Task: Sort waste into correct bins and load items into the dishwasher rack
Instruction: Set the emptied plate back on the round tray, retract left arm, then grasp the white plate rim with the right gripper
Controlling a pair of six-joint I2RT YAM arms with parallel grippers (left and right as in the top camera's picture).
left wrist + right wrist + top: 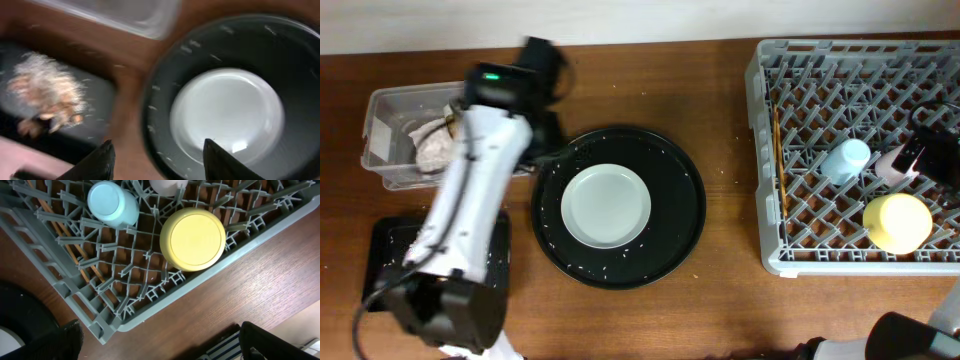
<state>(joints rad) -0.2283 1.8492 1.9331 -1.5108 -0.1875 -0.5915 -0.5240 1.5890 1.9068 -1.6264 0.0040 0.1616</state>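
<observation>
— Where are the left fingers [101,162] just now?
— Spread apart with nothing between them, over the edge of the round black tray [675,240]. That wrist view is blurred, but the pale grey plate [606,205] shows plainly. It sits in the middle of that tray, with pale crumbs [605,270] speckled around it.
— And the rubbish?
— Crumpled wrappers [433,146] lie in the clear box [382,125] at the back left of the desk [720,140]. Beige food scraps [45,100] lie on the flat black tray [388,245], in front of the box and half under the left arm.
— The rack?
— The dishwasher rack [770,255] is over on the right. The yellow bowl [192,239] sits bottom up near its front edge, with the light-blue cup [112,202] just beside it. The pink cup [167,185] is next along, partly hidden by the right arm. The chopsticks [778,150] lie along the rack's left side.
— Right fingers [60,342]?
— Wide open, empty, above the rack's edge.
</observation>
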